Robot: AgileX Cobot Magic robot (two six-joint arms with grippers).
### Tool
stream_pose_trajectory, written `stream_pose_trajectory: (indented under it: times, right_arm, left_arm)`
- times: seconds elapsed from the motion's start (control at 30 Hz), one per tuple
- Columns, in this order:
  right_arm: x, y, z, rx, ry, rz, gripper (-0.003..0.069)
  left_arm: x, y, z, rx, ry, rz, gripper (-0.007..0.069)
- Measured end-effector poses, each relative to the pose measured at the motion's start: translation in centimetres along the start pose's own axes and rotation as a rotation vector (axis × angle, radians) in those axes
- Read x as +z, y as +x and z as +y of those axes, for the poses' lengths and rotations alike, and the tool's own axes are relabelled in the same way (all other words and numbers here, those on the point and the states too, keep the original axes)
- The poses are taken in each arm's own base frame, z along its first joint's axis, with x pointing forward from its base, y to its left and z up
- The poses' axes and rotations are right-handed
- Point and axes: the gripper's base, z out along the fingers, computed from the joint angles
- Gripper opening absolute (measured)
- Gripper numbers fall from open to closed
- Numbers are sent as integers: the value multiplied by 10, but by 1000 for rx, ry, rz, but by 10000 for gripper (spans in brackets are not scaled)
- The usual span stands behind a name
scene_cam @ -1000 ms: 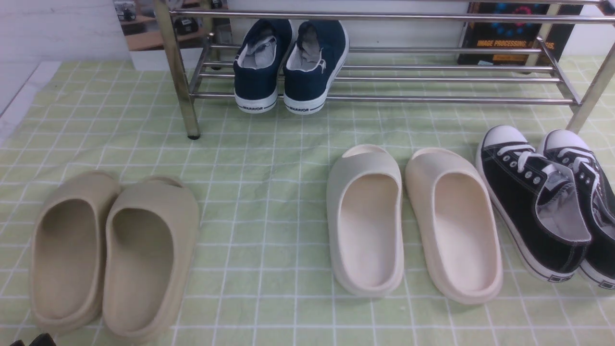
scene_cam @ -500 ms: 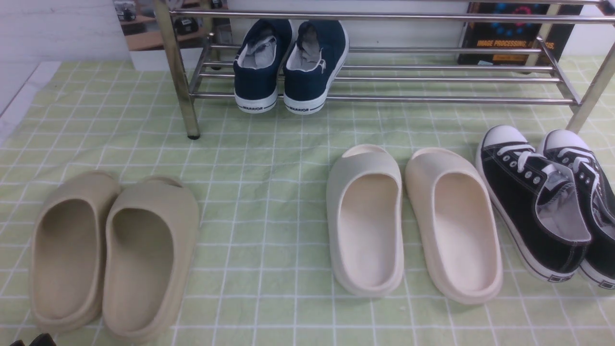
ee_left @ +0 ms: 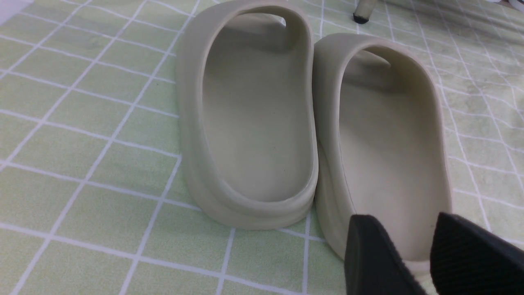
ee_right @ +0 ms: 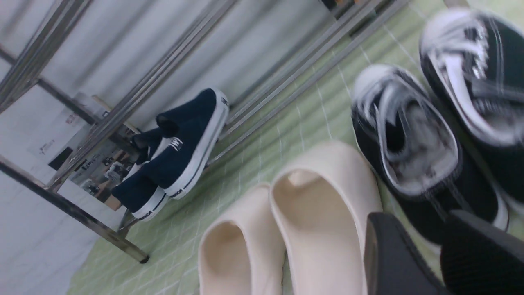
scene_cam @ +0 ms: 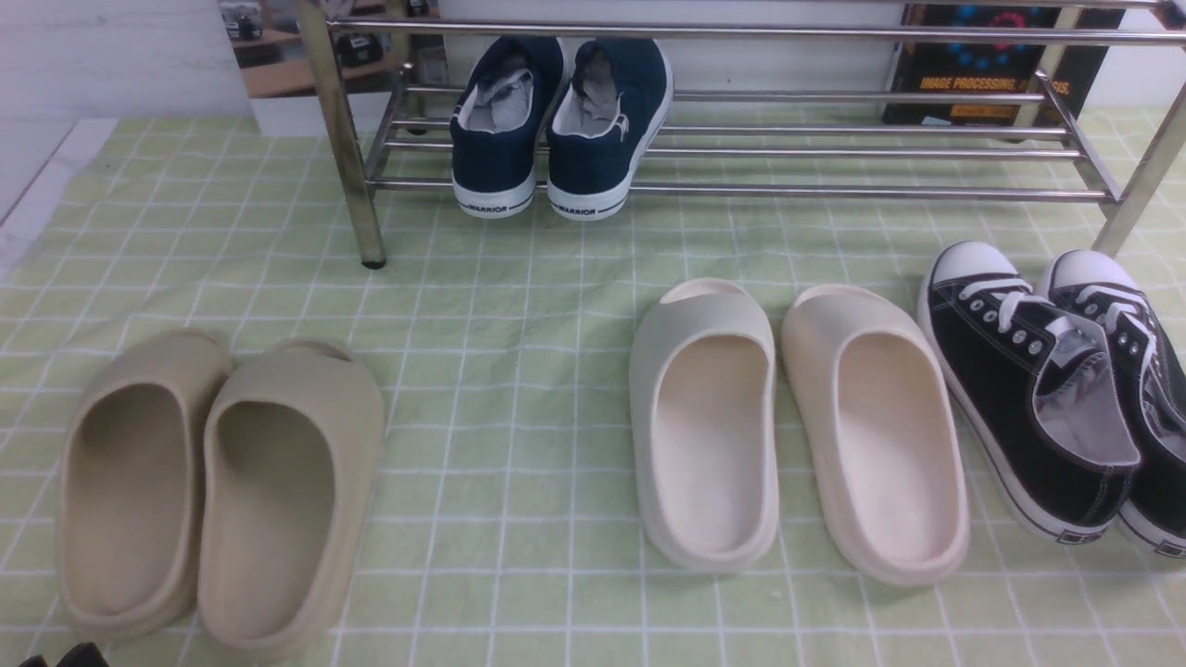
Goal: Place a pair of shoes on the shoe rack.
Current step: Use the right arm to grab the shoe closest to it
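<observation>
The two black canvas sneakers with white toe caps stand side by side on the cloth at the far right, one (scene_cam: 1019,389) nearer the middle and one (scene_cam: 1135,371) at the frame edge, just in front of the chrome shoe rack (scene_cam: 741,192). In the right wrist view both sneakers (ee_right: 409,155) (ee_right: 479,82) look blurred. My right gripper (ee_right: 415,217) is open and empty, just short of the nearer sneaker's heel. My left gripper (ee_left: 403,219) is open and empty over the heel of a beige slide (ee_left: 389,135). Only its tips (scene_cam: 65,656) show in the front view.
A navy WARRIOR pair (scene_cam: 556,130) sits on the rack's lower shelf at the left. A beige pair of slides (scene_cam: 213,491) lies at the front left and a cream pair (scene_cam: 797,426) lies in the middle, right beside the black sneakers. A green checked cloth (scene_cam: 519,306) covers the table.
</observation>
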Motion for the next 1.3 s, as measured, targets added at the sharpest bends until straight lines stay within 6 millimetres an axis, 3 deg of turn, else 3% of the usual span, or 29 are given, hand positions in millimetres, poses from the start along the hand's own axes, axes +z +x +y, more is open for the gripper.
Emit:
stream_pose_trajectory:
  times: [0.03,0.13,0.17,0.27,0.4,0.57,0.7,0.77,0.83,0.87,0.97,1.07,1.13,1.3]
  right_arm:
    - [-3,-18,13,-139,-16,-38,180]
    - [-2,-41,30,-293,-10,-46,119]
    - [3,-57,41,-406,9,-22,58]
    - [19,-79,55,-527,55,67,1]
    - [50,-109,69,-665,147,280,-3]
    - [92,-121,69,-679,243,587,-3]
    - [137,-118,68,-638,269,837,-3]
    - [148,-115,68,-629,267,895,-3]
    - [180,-102,70,-629,256,1042,-3]
    - [180,-104,71,-629,255,1040,-3]
    - [215,-84,73,-677,249,1165,1]
    - [234,-65,68,-711,261,1236,17]
    - [250,-45,56,-704,280,1308,78]
    - [272,-21,38,-696,310,1341,279]
  left_arm:
    - [0,0,0,0,0,0,237]
    - [0,0,0,0,0,0,237]
    - [0,0,0,0,0,0,237]
    - [0,0,0,0,0,0,237]
    - [0,0,0,0,0,0,237]
    - [0,0,0,0,0,0,237]
    - [0,0,0,0,0,0,237]
    - [0,0,0,0,0,0,237]
    - [0,0,0,0,0,0,237]
    - [0,0,0,0,0,0,237]
    - [0,0,0,0,0,0,237]
    - [0,0,0,0,0,0,237]
    - [0,0,0,0,0,0,237]
    - [0,0,0,0,0,0,237]
